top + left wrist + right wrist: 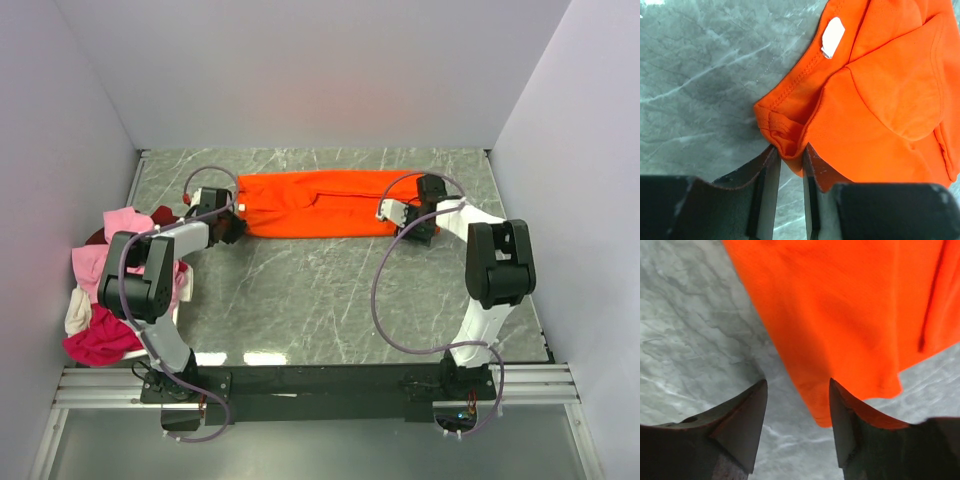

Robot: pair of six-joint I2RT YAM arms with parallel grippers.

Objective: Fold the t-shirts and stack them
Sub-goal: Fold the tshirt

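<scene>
- Orange t-shirt point(315, 203) is lying as a long folded band on the table point(300, 300)
- left gripper point(789, 165) is pinching its bunched collar-end corner, jaws nearly together on the cloth
- right gripper point(797, 410) is standing open, the far corner between its jaws, ungripped
- pink, magenta and cream tees point(110, 290) are waiting heaped behind the left gripper; folding looks barely begun, nothing stacked

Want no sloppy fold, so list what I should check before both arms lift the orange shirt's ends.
1. Left gripper pinching the orange shirt near its collar: ok.
2. Right gripper shut on the other end: not ok, jaws open around the corner.
3. Shirt lying as a flat strip: ok.
4. Left pinch holds every layer: cannot tell.
5. Pile of other shirts apart from the orange one: ok.
</scene>
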